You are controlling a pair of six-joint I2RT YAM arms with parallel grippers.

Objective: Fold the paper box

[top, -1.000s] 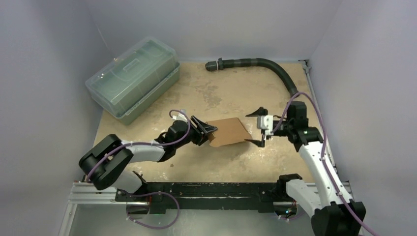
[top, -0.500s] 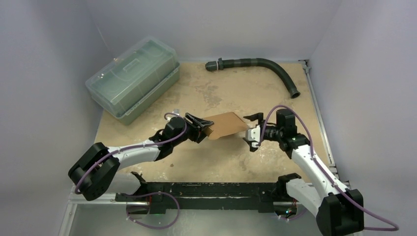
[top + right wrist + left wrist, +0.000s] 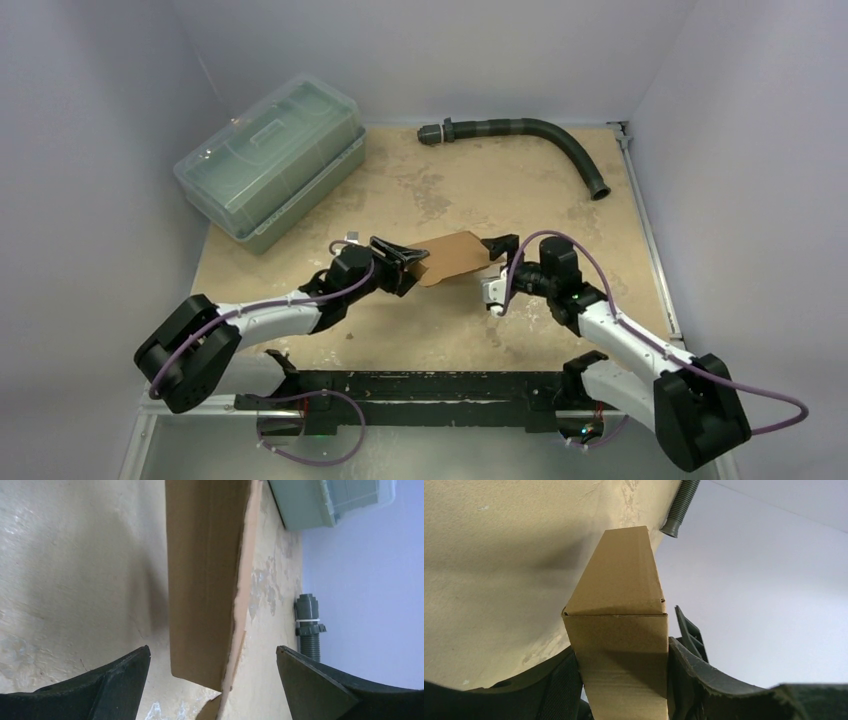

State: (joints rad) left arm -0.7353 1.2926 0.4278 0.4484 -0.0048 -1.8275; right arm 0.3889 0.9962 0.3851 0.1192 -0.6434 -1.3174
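Observation:
The paper box (image 3: 455, 257) is a brown cardboard carton held above the table at the middle, slightly tilted. My left gripper (image 3: 405, 266) is shut on its left end. In the left wrist view the carton (image 3: 621, 605) fills the gap, with both pads (image 3: 561, 682) pressed on its sides. My right gripper (image 3: 497, 271) stands wide open at the carton's right end. From the right wrist the carton's end (image 3: 205, 580) lies between the spread fingers (image 3: 120, 680) of that gripper (image 3: 212, 655), touching neither. A loose flap edge shows along the carton's right side.
A large clear greenish lidded plastic bin (image 3: 270, 160) stands at the back left. A dark ribbed hose (image 3: 530, 135) curves along the back right, and also shows in the right wrist view (image 3: 307, 625). White walls close in three sides.
The right arm has swung left and lower, bringing its open jaws around the carton's right end. The left arm has shifted the carton slightly back and left.

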